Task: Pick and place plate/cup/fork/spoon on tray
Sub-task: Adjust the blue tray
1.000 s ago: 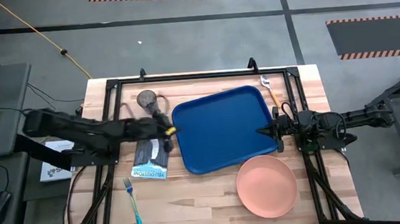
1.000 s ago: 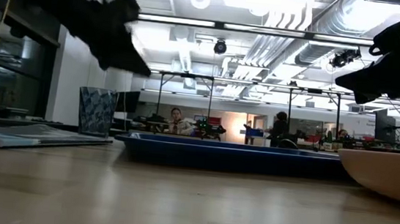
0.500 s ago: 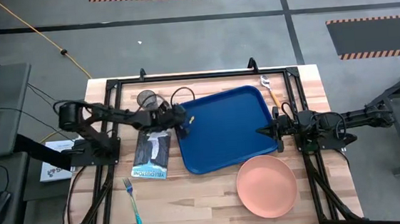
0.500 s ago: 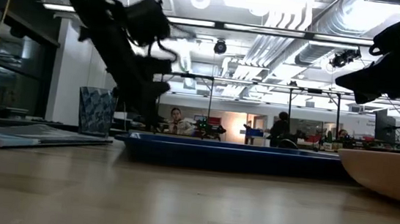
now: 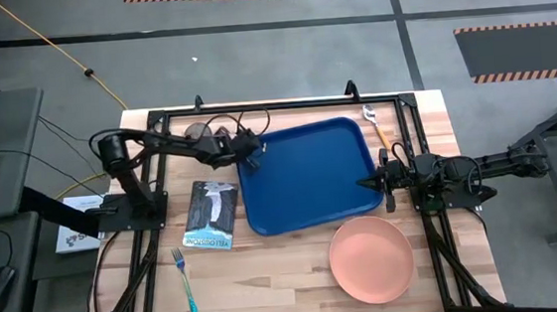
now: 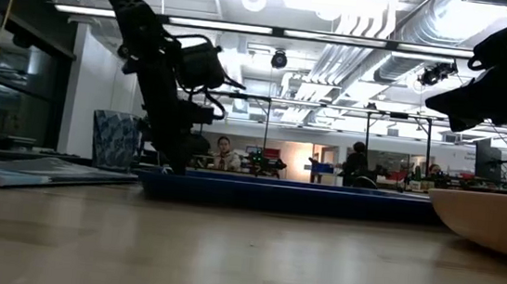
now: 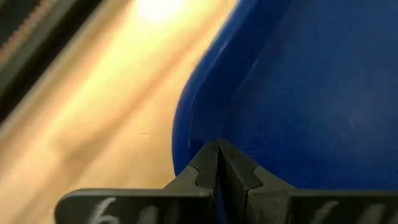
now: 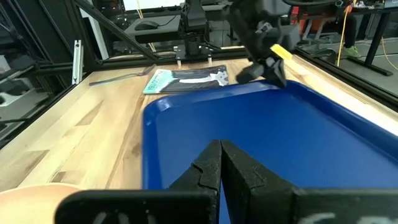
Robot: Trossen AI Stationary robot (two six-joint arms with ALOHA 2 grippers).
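Observation:
The blue tray [image 5: 310, 178] lies flat in the middle of the table. My left gripper [image 5: 255, 156] is shut and low at the tray's left rim, near its far left corner; it also shows in the low view [image 6: 173, 158]. My right gripper [image 5: 365, 182] is shut and empty, held above the tray's right rim, high in the low view [image 6: 446, 97]. The salmon plate [image 5: 370, 259] rests on the table near the tray's near right corner. The dark cup [image 5: 200, 133] stands at the far left, partly behind my left arm. The blue-handled fork [image 5: 183, 280] lies at the near left. The orange-handled spoon [image 5: 377, 127] lies at the far right. My left gripper has its shut fingertips [image 7: 219, 155] on the inner side of the tray's left rim [image 7: 198, 127], near the far left corner. The fingers slant down from the table's left. The tray stays flat on the table.
A dark packet with white print [image 5: 210, 214] lies left of the tray. A black frame of bars runs round the table top. Bare wood shows along the near edge between fork and plate. People show in the room beyond in the low view.
My left gripper has gone from above the packet toward the far edge and down to the tray's far left corner. The tray has turned a little on the table and now lies squarer to the edges; its left end has shifted slightly left.

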